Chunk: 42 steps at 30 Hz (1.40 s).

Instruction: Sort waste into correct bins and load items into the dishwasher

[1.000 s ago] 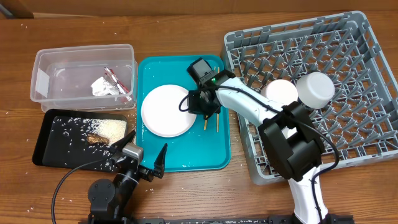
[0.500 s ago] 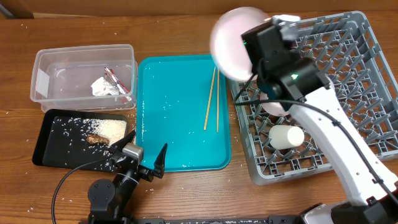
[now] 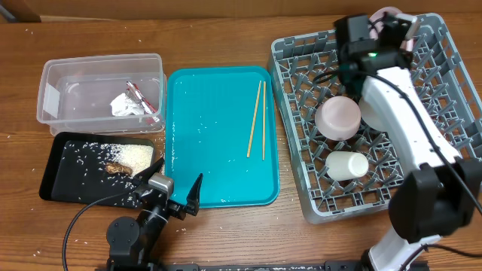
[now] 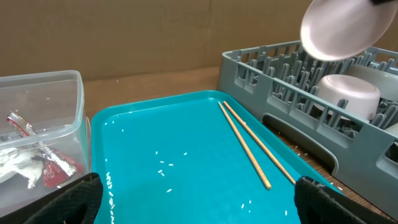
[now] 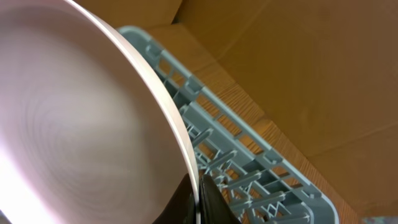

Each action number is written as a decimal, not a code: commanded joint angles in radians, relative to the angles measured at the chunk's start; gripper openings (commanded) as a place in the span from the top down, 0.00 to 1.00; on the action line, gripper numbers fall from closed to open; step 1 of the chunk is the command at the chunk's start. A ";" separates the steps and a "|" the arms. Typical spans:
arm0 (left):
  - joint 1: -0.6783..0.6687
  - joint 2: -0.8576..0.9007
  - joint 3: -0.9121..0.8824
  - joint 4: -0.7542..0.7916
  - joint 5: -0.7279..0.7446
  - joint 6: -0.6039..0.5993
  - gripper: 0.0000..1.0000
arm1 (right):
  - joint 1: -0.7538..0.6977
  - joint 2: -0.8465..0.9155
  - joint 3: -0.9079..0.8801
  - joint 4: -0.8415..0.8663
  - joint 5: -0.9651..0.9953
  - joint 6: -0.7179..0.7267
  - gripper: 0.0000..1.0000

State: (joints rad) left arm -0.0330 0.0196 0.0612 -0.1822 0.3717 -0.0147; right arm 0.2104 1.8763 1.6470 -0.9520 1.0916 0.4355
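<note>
My right gripper (image 3: 385, 31) is shut on the rim of the round white-pinkish plate (image 3: 392, 10) and holds it on edge above the far side of the grey dish rack (image 3: 444, 162). The right wrist view shows the plate (image 5: 81, 124) pinched between the fingers (image 5: 199, 200). Two white bowls (image 3: 338, 115) and a cup (image 3: 347, 165) lie in the rack; the arm partly hides one bowl. The chopsticks (image 3: 256, 119) lie on the teal tray (image 3: 218, 173). My left gripper (image 3: 175, 197) is open and empty at that tray's front edge.
The clear tub (image 3: 56, 71) at the left holds the red wrapper (image 3: 143, 98) and white paper scrap (image 3: 123, 105). The black tray (image 3: 64, 181) in front of it holds rice and a brownish lump (image 3: 117, 167). Stray rice grains (image 4: 165, 167) lie on the teal tray.
My right gripper took the plate off the teal tray, lifted it and carried it right to the far side of the rack, now on edge. The left arm has not moved.
</note>
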 commanded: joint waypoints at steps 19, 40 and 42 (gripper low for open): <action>-0.005 -0.009 -0.002 0.001 0.014 0.012 0.00 | 0.375 -0.270 0.011 -0.087 -0.539 -0.121 0.44; -0.005 -0.009 -0.002 0.001 0.014 0.012 0.00 | 0.313 -0.971 -0.091 -0.139 -0.722 -0.227 0.00; -0.005 -0.009 -0.002 0.001 0.014 0.012 0.00 | 0.176 -1.072 -0.281 0.057 -0.772 -0.227 0.00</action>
State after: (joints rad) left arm -0.0330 0.0196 0.0612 -0.1822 0.3717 -0.0147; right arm 0.4591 0.8417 1.4796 -0.9482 0.3271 0.2119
